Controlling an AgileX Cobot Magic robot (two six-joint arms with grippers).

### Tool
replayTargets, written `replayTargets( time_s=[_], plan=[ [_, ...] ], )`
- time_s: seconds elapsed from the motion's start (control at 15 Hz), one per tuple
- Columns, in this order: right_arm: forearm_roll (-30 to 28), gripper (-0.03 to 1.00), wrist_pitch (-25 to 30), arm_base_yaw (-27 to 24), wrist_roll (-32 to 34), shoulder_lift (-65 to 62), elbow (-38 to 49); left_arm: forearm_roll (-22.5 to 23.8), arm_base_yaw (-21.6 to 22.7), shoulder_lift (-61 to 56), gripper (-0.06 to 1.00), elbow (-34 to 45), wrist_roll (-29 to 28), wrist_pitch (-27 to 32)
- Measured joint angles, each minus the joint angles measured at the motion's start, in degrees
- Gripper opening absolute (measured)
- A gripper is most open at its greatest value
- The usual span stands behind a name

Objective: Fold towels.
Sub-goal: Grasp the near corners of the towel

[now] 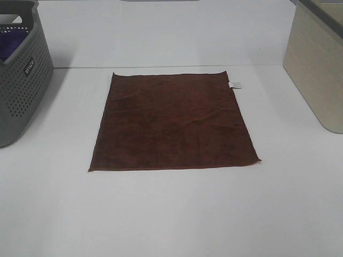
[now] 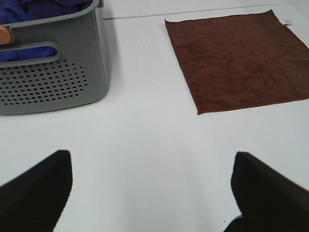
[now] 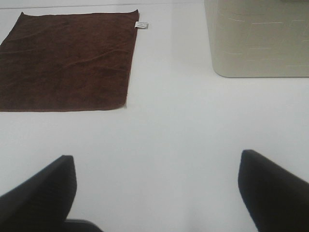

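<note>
A dark reddish-brown towel (image 1: 172, 121) lies spread flat and unfolded on the white table, with a small white tag (image 1: 235, 84) at its far right corner. It also shows in the left wrist view (image 2: 239, 60) and the right wrist view (image 3: 67, 60). Neither gripper shows in the exterior high view. My left gripper (image 2: 152, 191) is open and empty, over bare table well short of the towel's near left corner. My right gripper (image 3: 157, 191) is open and empty, over bare table short of the towel's near right corner.
A grey perforated basket (image 1: 19, 93) holding purple cloth (image 2: 34, 7) stands at the table's left. A beige bin (image 1: 316, 67) stands at the right. The table's far edge (image 1: 171, 66) runs just behind the towel.
</note>
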Motion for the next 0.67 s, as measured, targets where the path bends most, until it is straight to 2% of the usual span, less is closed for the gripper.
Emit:
replayTargets(
  time_s=[0.67],
  plan=[
    [0.0,0.85,0.0,0.0,0.0,0.0,0.0,0.0,0.0,0.0,0.85,0.0,0.0,0.0]
  ],
)
